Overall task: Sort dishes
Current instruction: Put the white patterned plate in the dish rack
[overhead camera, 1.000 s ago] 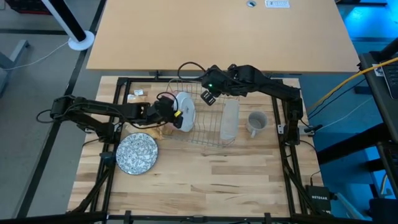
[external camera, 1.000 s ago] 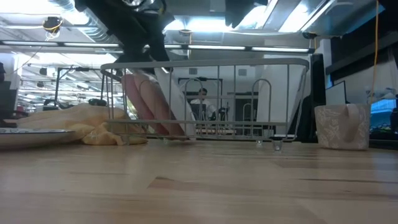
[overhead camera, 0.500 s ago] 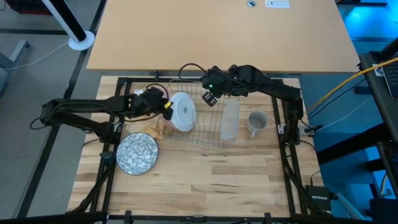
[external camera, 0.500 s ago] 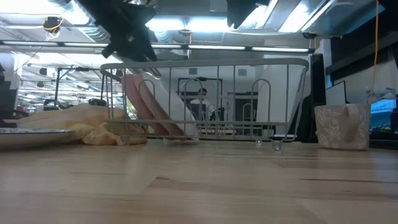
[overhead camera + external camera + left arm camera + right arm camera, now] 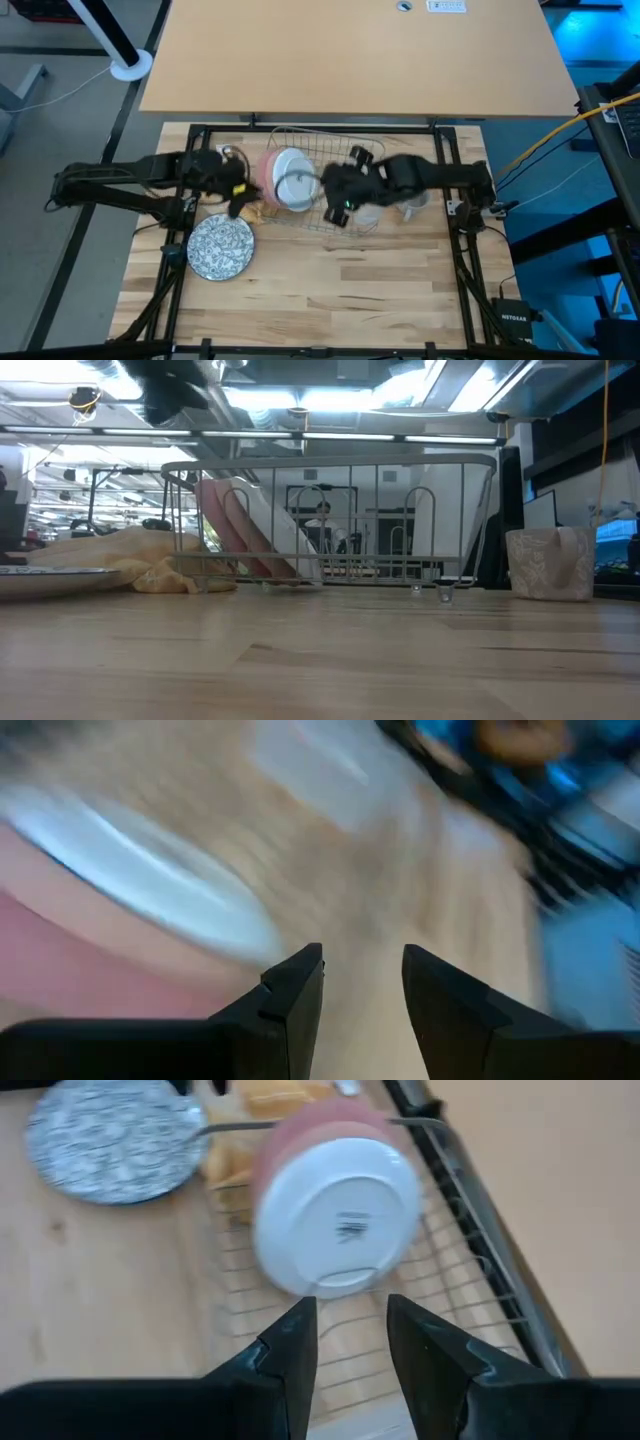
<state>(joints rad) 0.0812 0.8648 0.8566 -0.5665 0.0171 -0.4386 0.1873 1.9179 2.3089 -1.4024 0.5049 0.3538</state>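
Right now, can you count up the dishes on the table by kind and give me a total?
Pink dishes, leaning in the wire rack: 2
White-bottomed plate, leaning on them: 1
Patterned plate, flat on the table: 1
Grey mug beside the rack, partly behind the right arm: 1
Total: 5 dishes

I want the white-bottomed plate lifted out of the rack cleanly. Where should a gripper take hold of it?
Probably the top rim of the white-bottomed plate, from above: it leans on edge against the pink plates in the wire rack, so only that edge is free.
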